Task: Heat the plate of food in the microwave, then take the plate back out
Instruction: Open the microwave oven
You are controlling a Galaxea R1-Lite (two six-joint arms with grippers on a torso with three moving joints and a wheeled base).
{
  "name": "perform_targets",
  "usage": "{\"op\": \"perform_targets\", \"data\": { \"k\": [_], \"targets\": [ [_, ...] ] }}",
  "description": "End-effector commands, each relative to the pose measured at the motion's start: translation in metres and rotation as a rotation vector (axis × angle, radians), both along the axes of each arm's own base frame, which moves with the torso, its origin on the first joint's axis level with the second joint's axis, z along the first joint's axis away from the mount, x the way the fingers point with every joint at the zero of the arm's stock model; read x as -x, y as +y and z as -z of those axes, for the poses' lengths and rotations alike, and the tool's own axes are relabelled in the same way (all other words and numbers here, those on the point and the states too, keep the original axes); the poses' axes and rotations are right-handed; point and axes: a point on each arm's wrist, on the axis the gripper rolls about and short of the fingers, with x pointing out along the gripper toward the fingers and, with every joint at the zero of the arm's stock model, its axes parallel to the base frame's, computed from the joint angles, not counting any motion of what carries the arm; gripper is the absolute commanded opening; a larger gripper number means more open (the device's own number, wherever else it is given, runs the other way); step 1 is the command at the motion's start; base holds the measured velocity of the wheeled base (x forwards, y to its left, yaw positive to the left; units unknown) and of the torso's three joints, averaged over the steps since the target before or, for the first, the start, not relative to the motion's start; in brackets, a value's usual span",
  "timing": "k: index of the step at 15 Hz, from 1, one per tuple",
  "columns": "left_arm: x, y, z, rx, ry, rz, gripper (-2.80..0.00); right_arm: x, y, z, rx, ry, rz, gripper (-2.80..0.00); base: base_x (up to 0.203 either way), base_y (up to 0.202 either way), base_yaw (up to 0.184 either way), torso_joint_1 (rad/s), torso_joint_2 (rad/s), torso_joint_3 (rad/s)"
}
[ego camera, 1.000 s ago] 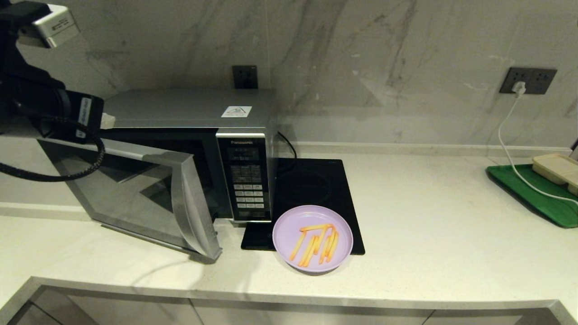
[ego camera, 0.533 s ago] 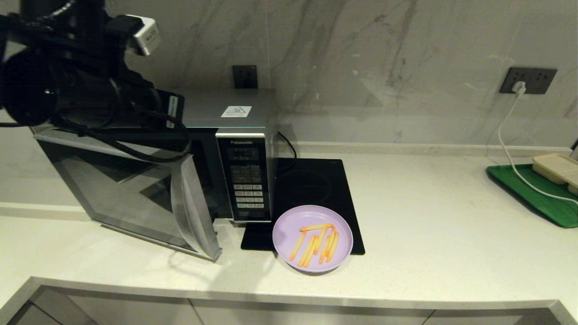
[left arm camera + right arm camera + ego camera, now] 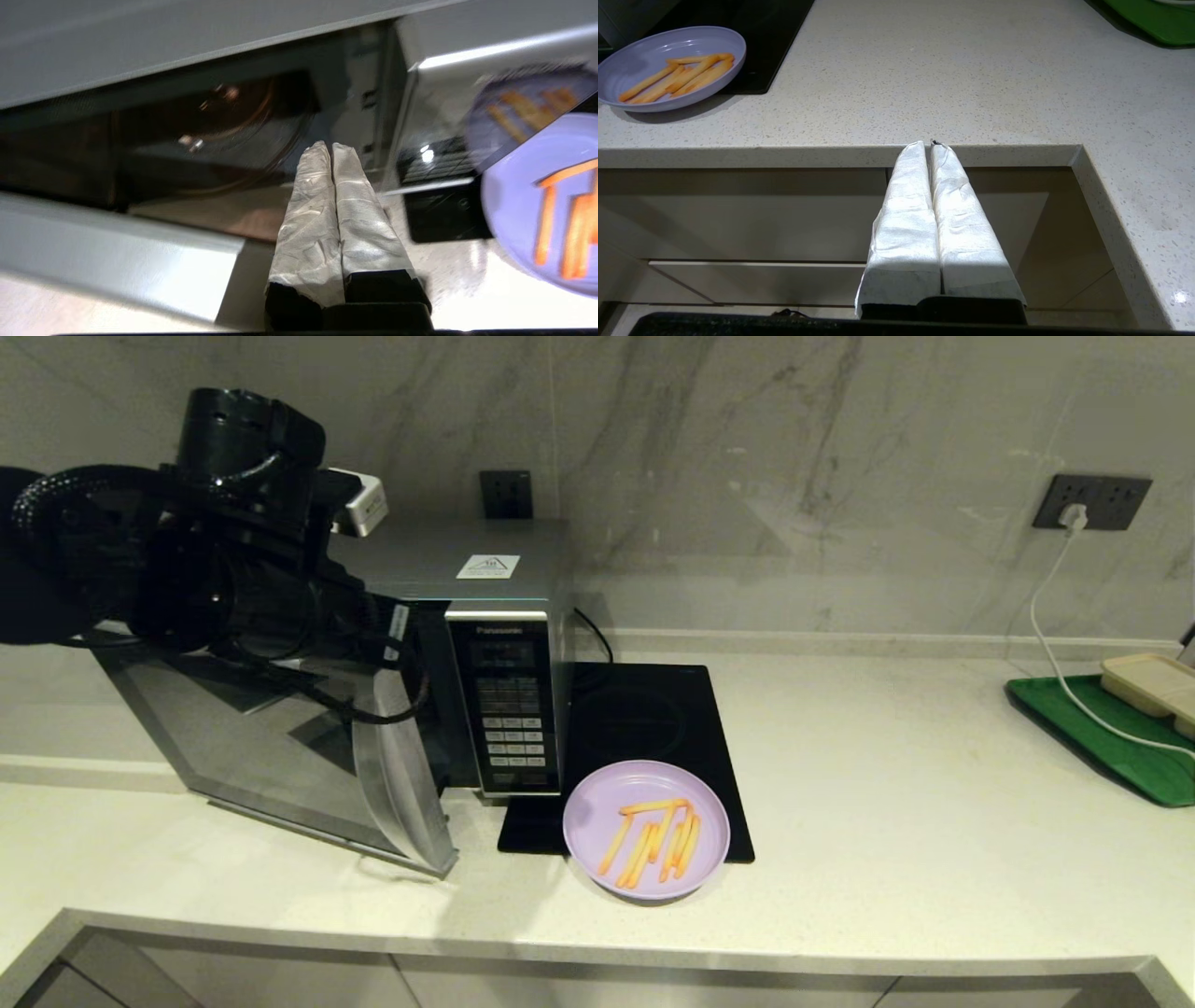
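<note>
On the speckled stone counter, round lilac plate of food was set beside boxy silver microwave, door swung open, left gripper clenched empty before cavity, right gripper clenched empty below counter edge.

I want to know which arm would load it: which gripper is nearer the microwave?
Left. The left gripper, shut, hangs at the microwave's open door; the right gripper, shut, sits below the counter edge.

Black left arm raised, its white-wrapped left gripper pressed closed and empty, white-wrapped right gripper closed, parked low.
</note>
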Motion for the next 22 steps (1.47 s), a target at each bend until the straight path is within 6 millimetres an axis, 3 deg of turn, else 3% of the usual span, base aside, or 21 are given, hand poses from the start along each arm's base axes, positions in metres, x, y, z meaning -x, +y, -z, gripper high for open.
{"op": "perform_targets", "data": {
  "k": [1,5,13,16,18,22],
  "targets": [
    [0.018,0.009,-0.003,-0.019,0.013,-0.025,-2.80,0.000,0.000,0.000,-0.001,0.002,0.000,-2.80,0.000,0.000,0.000,0.000,0.00,0.000],
    [0.056,0.029,-0.017,-0.007,0.029,-0.056,-2.80,0.000,0.000,0.000,0.000,0.002,0.000,-2.80,0.000,0.000,0.000,0.000,0.00,0.000],
    [0.119,0.086,-0.018,-0.033,0.051,-0.181,-2.80,0.000,0.000,0.000,-0.001,0.003,0.000,-2.80,0.000,0.000,0.000,0.000,0.00,0.000],
    [0.135,0.092,-0.006,-0.039,0.081,-0.180,-2.80,0.000,0.000,0.000,0.001,0.002,0.000,-2.80,0.000,0.000,0.000,0.000,0.00,0.000],
    [0.138,0.089,-0.008,-0.028,0.058,-0.149,-2.80,0.000,0.000,0.000,-0.001,0.002,0.000,-2.80,0.000,0.000,0.000,0.000,0.00,0.000],
    [0.147,0.079,-0.036,0.009,-0.101,-0.072,-2.80,0.000,0.000,0.000,0.000,0.002,0.000,-2.80,0.000,0.000,0.000,0.000,0.00,0.000]
  ]
}}
